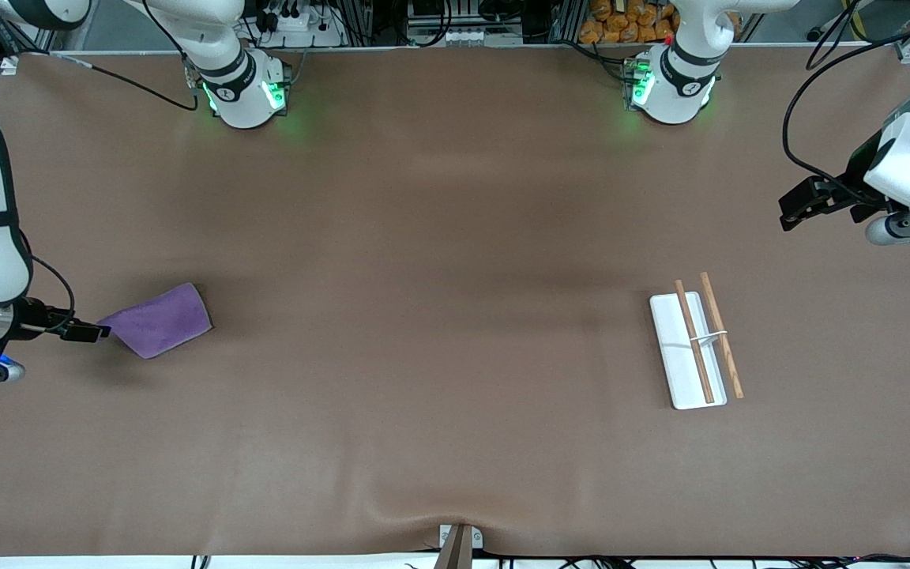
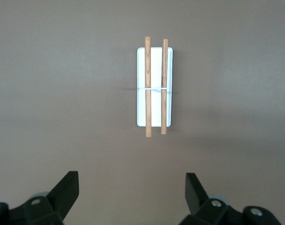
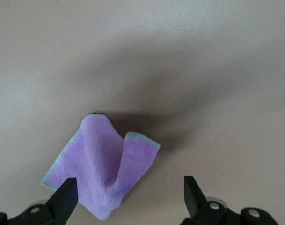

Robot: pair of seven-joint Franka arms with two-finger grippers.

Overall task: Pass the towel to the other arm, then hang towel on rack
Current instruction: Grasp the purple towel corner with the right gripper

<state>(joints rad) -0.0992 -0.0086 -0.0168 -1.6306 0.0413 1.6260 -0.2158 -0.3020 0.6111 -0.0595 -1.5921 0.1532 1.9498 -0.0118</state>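
Lying rumpled on the brown worktop [image 1: 439,316] just beside the released right gripper [image 1: 84,332]: fuzzy purple towel [image 1: 159,320]. Waiting released, well apart from the white-based, wooden-rodded rack [image 1: 692,348]: left gripper [image 1: 799,209].

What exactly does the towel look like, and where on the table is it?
On the brown table, look toward the right arm's end, just beside the open right gripper. There lies the small purple fuzzy cloth towel, rumpled with a fold through it. It is the only soft, coloured thing; the white-based rack with two wooden rods sits toward the left arm's end.
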